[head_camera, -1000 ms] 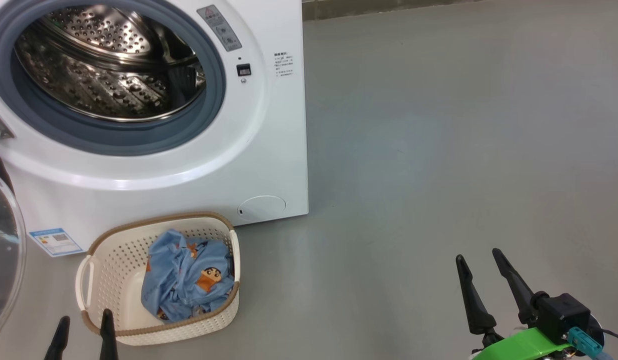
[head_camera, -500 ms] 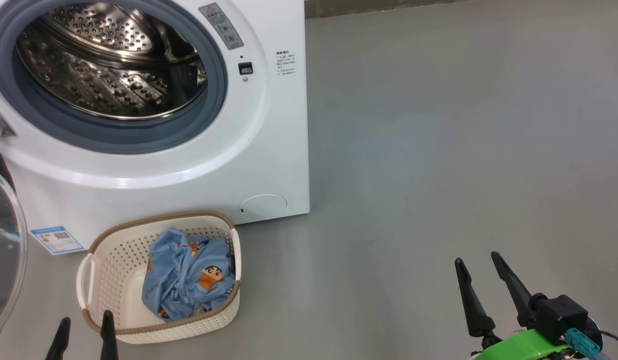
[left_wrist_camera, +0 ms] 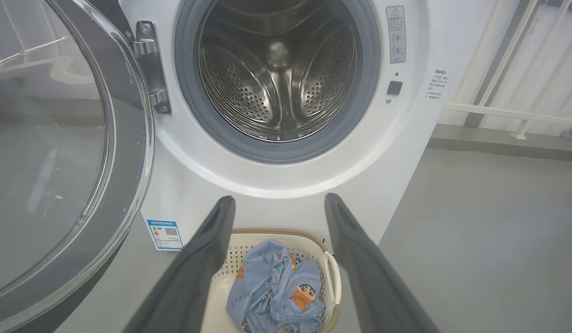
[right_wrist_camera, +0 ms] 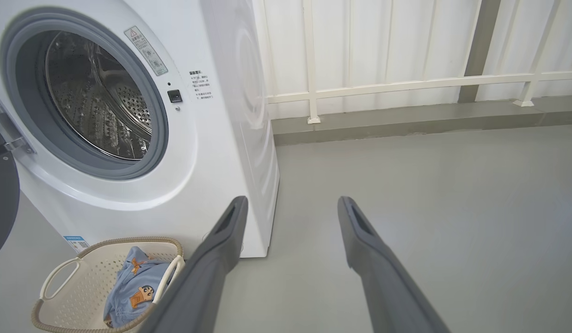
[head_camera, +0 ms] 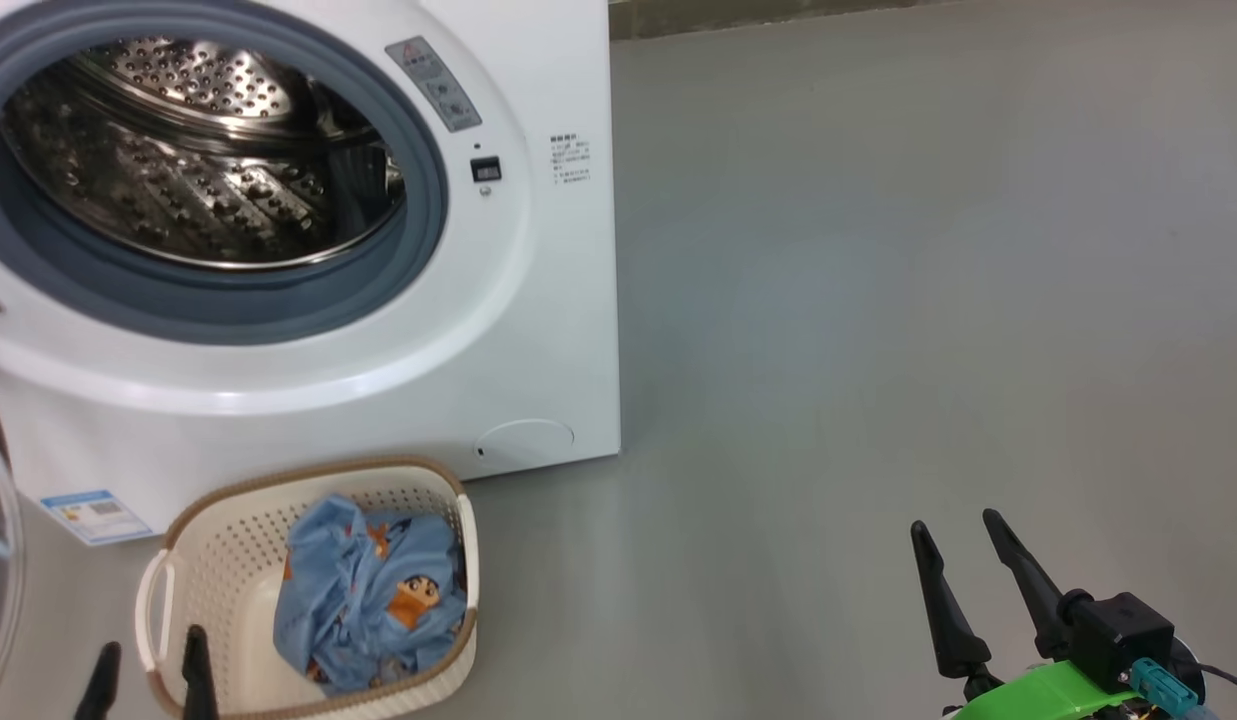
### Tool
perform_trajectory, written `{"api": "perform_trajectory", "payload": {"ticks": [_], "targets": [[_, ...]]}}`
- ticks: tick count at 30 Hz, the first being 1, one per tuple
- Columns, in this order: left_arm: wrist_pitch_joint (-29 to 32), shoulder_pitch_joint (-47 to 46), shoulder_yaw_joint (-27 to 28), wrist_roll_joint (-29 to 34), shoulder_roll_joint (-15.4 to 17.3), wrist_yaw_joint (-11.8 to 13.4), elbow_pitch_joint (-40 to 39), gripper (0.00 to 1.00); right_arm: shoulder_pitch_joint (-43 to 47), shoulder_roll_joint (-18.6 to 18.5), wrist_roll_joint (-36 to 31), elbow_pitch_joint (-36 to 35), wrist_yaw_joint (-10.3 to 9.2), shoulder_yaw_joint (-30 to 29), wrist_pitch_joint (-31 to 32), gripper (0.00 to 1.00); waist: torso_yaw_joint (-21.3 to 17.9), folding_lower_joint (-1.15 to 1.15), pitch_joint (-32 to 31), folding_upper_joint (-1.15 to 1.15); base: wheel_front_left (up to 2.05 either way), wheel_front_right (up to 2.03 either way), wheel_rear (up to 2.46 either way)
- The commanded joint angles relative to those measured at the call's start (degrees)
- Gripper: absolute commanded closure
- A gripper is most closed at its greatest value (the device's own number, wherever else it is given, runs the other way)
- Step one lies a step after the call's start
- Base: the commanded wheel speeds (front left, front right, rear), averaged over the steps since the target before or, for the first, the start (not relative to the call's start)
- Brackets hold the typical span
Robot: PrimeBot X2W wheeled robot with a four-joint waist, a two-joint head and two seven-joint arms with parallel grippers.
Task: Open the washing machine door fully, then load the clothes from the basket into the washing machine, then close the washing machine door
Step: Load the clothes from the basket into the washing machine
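1. Grey floor (head_camera: 878,300) runs back to a pale panelled wall with a white railing (right_wrist_camera: 406,83).
2. The washing machine (head_camera: 538,330) stands at the left, its steel drum (left_wrist_camera: 276,74) bare inside a grey-blue gasket (left_wrist_camera: 359,101).
3. The washing machine door (left_wrist_camera: 128,152) is swung wide open on the hinge side, at the machine's left.
4. Writing:
   - a grey warning label (left_wrist_camera: 396,34) with a red triangle sits beside the opening;
   - a small block of dark print (left_wrist_camera: 439,84) is too fine to read;
   - a blue energy sticker (left_wrist_camera: 165,234) low on the front carries a QR code.
5. The basket (head_camera: 218,520) sits on the floor just in front of the machine and holds the clothes (head_camera: 368,600), blue fabric showing a cartoon boy's face.
6. The left claw (head_camera: 150,645) is at the basket's near left corner, fingers spread wide, holding nothing.
7. The right claw (head_camera: 956,522) is well apart, over bare floor, also wide and empty.
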Motion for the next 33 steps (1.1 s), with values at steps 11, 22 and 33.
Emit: {"api": "perform_trajectory", "payload": {"ticks": [11, 22, 33], "targets": [[-0.32, -3.94, 3.25, 0.81, 0.51, -0.15, -2.07, 0.0, -1.89, -0.17, 0.14, -1.25, 0.17, 1.44, -0.44, 0.0, 0.4, 0.0, 1.56, 0.0, 1.63, -1.63, 0.0], [-0.32, -4.05, 3.23, 0.18, 0.51, -0.15, -1.11, 0.0, -1.88, -0.17, 0.34, -0.88, 0.17, 1.41, -0.44, 0.0, 0.56, 0.0, 1.73, 0.0, 0.27, -0.27, 0.0], [-0.32, -3.03, 1.54, -0.42, 0.51, -0.15, -0.57, 0.0, -1.52, -0.17, 0.19, -0.38, 0.17, 1.56, -0.44, 0.0, 0.77, 0.0, 0.71, 0.0, 0.0, 0.0, 0.0]]}}
